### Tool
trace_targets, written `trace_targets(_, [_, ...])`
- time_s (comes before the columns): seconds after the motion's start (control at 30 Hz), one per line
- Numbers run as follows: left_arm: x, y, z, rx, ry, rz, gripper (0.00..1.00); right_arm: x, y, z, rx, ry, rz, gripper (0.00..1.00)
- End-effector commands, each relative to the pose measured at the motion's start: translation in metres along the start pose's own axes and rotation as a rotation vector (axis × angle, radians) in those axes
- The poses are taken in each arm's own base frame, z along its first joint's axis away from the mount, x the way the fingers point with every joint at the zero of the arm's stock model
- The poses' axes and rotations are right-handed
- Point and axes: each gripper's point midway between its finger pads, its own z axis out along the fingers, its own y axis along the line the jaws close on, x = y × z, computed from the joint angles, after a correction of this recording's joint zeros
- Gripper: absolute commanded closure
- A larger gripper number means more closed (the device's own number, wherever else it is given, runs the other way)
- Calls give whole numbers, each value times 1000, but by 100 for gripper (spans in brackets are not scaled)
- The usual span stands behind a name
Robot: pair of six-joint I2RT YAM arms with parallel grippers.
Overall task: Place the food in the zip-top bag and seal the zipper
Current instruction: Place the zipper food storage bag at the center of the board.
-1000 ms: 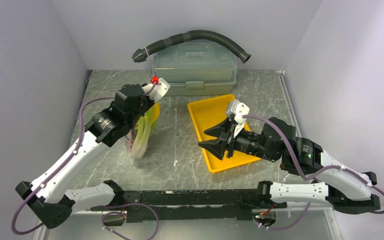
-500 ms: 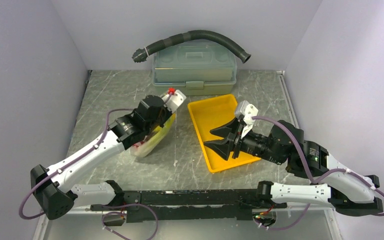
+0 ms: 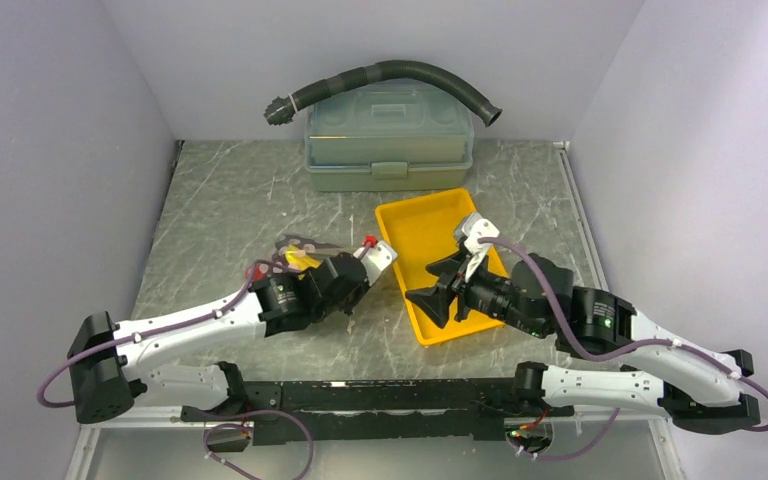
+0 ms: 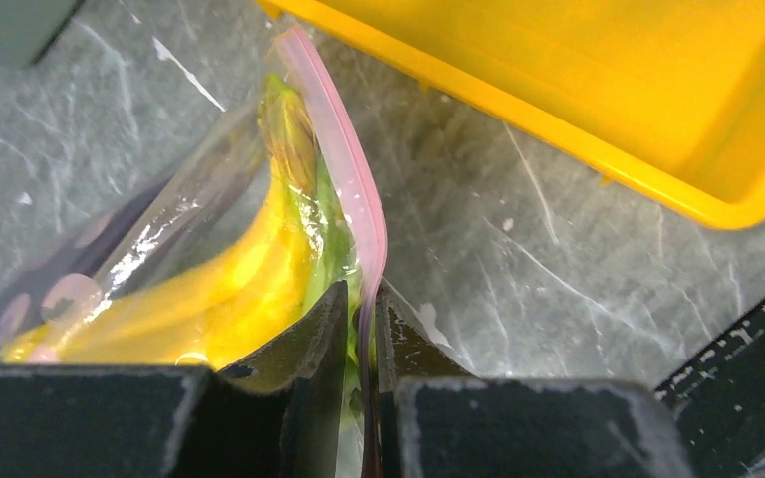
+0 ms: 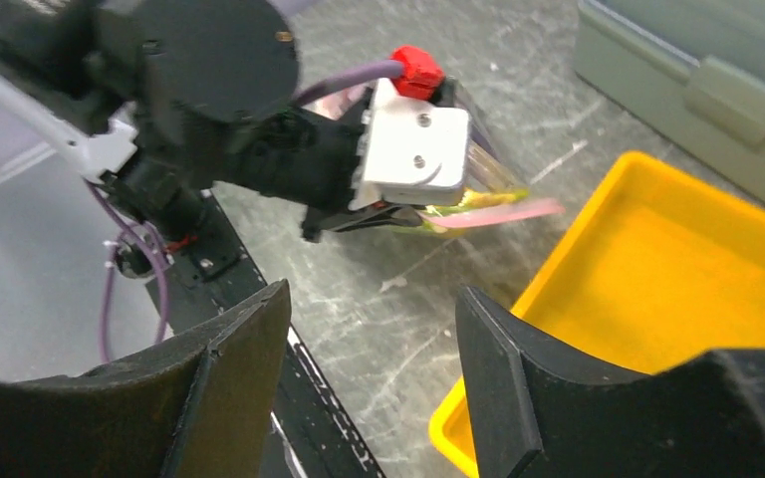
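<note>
The zip-top bag [image 3: 288, 258] lies low on the table left of the tray, its clear wall [image 4: 129, 249] dotted pink. Inside it I see yellow bananas [image 4: 229, 289] and a green piece [image 4: 289, 129]; other food is hidden. My left gripper [image 4: 361, 304] is shut on the pink zipper [image 4: 344, 164] strip at the bag's mouth. From above the left gripper [image 3: 352, 283] sits close to the tray's left edge. The zipper's free end [image 5: 503, 213] sticks out toward the tray. My right gripper [image 3: 438, 287] hovers open and empty over the tray's near left corner; its jaws are wide apart in the right wrist view [image 5: 374, 349].
The yellow tray [image 3: 430, 225] lies at centre right and shows no food. A grey-green lidded box [image 3: 390, 140] stands at the back with a black corrugated hose [image 3: 390, 75] over it. A black rail [image 3: 380, 395] runs along the near table edge.
My left arm has swung down and right, carrying the bag from upright at the left to low beside the tray. My right gripper has shifted slightly left and nearer, still open.
</note>
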Motion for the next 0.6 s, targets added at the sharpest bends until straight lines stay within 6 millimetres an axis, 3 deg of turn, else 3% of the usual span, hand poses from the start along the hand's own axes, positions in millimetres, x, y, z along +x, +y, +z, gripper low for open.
trace_targets(0.0, [5, -14, -8, -23, -6, -102, 100, 16, -21, 2, 128, 13, 64, 34])
trace_targets(0.27, [22, -35, -12, 19, 67, -159, 72, 56, -46, 11, 282, 86, 99, 21])
trace_targets(0.43, [11, -51, -20, 123, 21, -213, 56, 70, -60, 8, 367, 104, 128, 12])
trace_targets(0.57, [-4, -51, -32, 157, -44, -258, 40, 76, -62, 7, 375, 103, 148, 10])
